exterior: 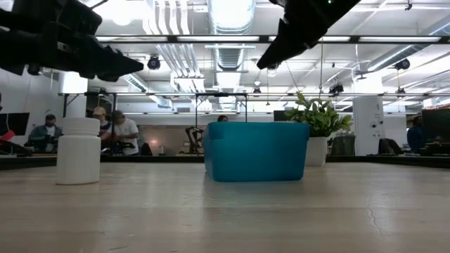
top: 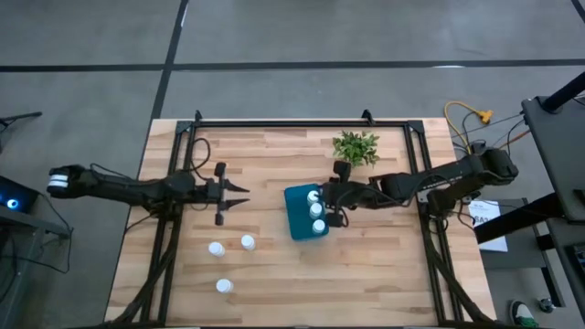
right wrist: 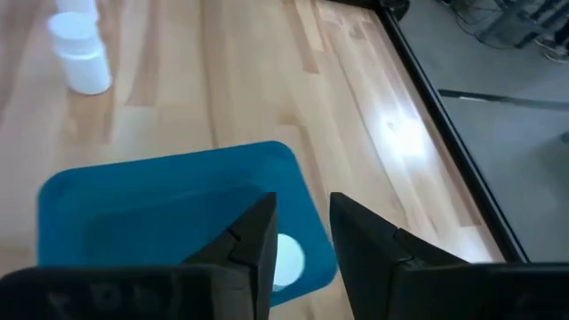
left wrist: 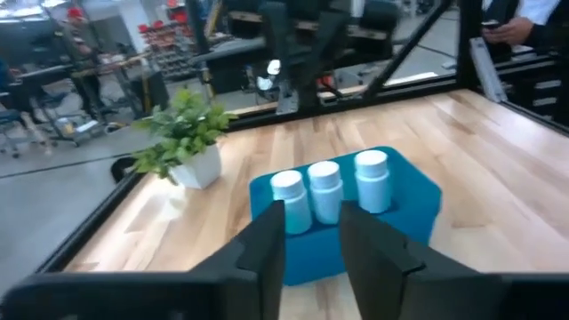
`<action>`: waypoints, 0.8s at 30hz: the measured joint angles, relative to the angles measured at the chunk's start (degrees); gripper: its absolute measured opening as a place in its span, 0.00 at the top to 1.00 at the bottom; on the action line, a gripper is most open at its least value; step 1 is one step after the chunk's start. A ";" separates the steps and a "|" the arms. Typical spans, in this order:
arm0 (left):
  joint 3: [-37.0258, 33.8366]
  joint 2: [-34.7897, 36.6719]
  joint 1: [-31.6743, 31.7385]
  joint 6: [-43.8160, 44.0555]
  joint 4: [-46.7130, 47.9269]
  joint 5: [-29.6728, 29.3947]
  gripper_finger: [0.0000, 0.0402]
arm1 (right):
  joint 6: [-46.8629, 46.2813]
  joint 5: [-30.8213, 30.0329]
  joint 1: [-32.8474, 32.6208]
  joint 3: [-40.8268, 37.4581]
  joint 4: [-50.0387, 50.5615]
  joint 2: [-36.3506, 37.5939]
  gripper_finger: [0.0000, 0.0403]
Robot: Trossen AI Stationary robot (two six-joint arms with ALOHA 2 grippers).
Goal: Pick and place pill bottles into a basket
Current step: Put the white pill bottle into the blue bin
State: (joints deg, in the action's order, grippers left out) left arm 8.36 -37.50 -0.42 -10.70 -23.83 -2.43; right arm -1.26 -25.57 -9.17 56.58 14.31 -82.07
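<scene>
Now your right fingers (top: 322,206) hang slightly parted and empty over the basket (top: 299,220); your left fingers (top: 243,196), also parted, hold nothing.

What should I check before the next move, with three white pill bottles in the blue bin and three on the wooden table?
1. Teal-blue rectangular bin upright on the table: ok.
2. Three small white capped pill bottles standing in a row inside the bin: ok.
3. Three white loose bottles standing on the wooden table, unobstructed: ok.
4. Left gripper empty, fingers apart, off the bin's left side: ok.
5. Right gripper over the bin, holding nothing between its fingers: ok.
6. Small green potted plant clear of both arms: ok.
</scene>
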 joint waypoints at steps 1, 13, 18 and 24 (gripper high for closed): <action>0.68 -0.59 -0.34 0.01 0.44 0.38 0.74 | -0.02 -0.04 0.42 0.00 -0.01 0.03 0.76; 10.30 -3.50 -3.48 0.96 16.13 0.47 0.64 | 2.50 1.82 3.53 -2.76 -4.22 1.75 0.79; 10.45 -2.03 -4.27 1.25 16.35 0.64 0.64 | 4.00 10.75 3.63 -9.35 -15.32 7.54 0.81; 10.46 -1.86 -6.11 1.29 16.34 0.64 0.64 | 4.20 19.41 3.61 -19.84 -29.22 17.68 0.81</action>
State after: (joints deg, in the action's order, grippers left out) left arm 18.82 -39.36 -6.53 -9.41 -7.49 -1.78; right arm 2.94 -6.16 -5.56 36.73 -14.91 -64.39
